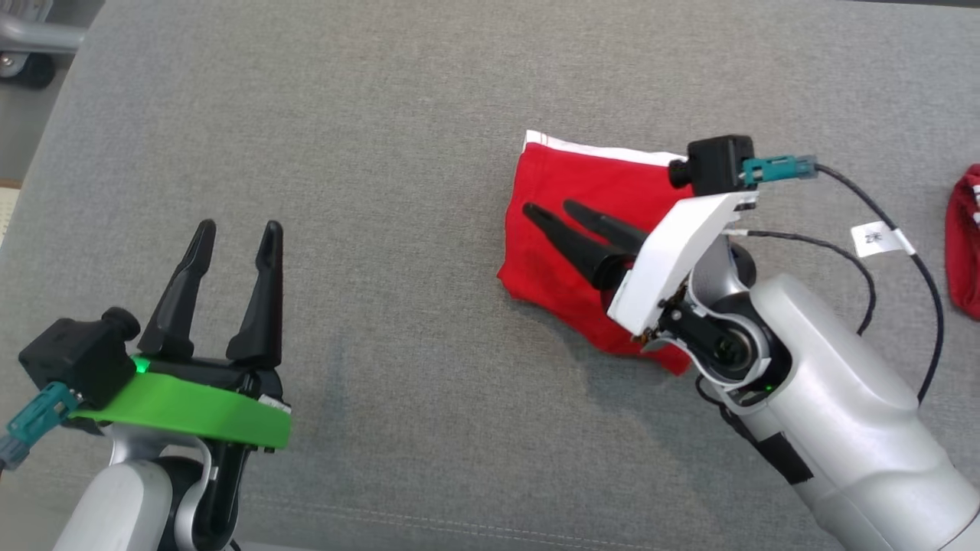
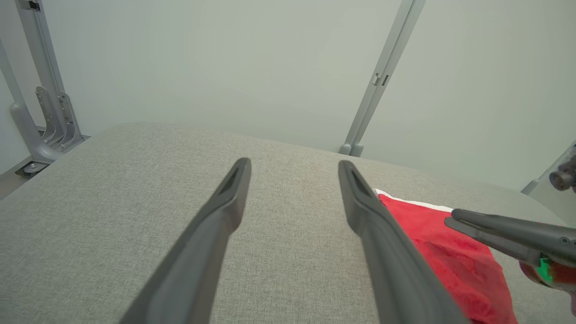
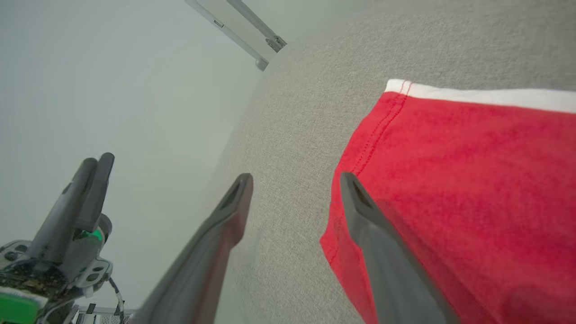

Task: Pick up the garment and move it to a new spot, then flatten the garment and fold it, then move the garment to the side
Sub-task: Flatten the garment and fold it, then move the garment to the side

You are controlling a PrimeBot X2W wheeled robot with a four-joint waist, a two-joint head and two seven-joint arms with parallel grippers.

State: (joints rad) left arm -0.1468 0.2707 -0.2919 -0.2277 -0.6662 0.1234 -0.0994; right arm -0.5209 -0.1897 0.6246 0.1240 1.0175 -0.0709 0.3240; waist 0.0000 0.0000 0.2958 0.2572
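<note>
**Both grippers open, red garment folded flat under the right one**

The right gripper (image 1: 550, 207) has its two long, dark, tapering fingers spread with nothing between them. In the right wrist view one finger hangs over bare grey cloth and the other over the garment's near corner. Whether either tip touches the fabric cannot be told. A white angular bracket (image 1: 681, 245) sits behind the fingers, topped by a small black camera block. A teal connector (image 1: 781, 167) runs from that block into a thin black cable (image 1: 915, 260) with a white paper tag.

The garment (image 1: 582, 180) lies under that gripper, right of centre on the surface. It is a bright red knit folded into a rough rectangle and lying flat. A white band runs along its far edge and red stitching lines the side hem. Its near edge is slightly uneven, with one corner poking out beside the silver forearm.

The left gripper (image 1: 239, 228) is well apart at the lower left. Its matte black fingers are also parted and hold nothing, and they rise from a glossy green bracket (image 1: 191, 413).

Everything rests on a grey woven upholstered surface (image 1: 383, 115) with a stitched seam near the front edge. A second red cloth (image 1: 966, 245) with white stripes lies bunched at the far right edge. Grey metal frame posts stand against a pale wall beyond.
</note>
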